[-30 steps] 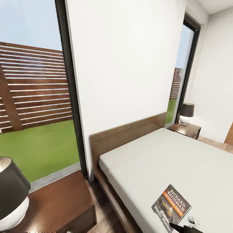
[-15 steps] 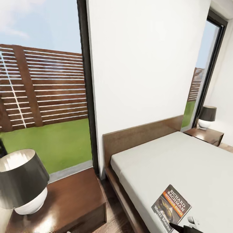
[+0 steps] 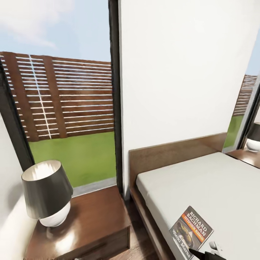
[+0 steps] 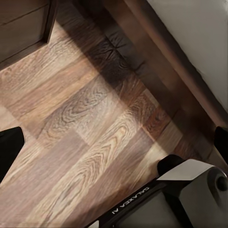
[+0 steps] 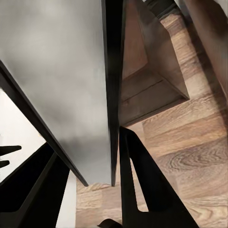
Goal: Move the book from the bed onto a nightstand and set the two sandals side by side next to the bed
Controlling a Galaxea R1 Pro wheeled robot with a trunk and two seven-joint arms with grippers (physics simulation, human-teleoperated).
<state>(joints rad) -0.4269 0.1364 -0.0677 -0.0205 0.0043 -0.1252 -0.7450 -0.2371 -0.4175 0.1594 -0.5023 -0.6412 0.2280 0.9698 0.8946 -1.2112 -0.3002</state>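
Note:
My right gripper (image 3: 206,252) is shut on the lower edge of the book (image 3: 191,231) and holds it, cover up, over the bed's near corner. Seen from the right wrist, the book (image 5: 61,90) is a grey slab with a dark edge pinched between the black fingers (image 5: 142,185). The bed (image 3: 213,184) has a pale mattress and a brown headboard (image 3: 173,151). A dark-brown nightstand (image 3: 94,220) stands just left of it. My left gripper (image 4: 114,142) hangs open over the wood floor beside the bed frame (image 4: 175,71). The sandals are out of view.
A dark-shaded lamp (image 3: 47,191) takes up the left part of the near nightstand's top. Behind it is a tall window (image 3: 65,108) with fence and grass. A second nightstand (image 3: 249,156) with a lamp (image 3: 255,135) stands at the bed's far side.
The whole view has swung, so the window, near nightstand and lamp now sit further right and more central. The book stays at the same spot in my right gripper.

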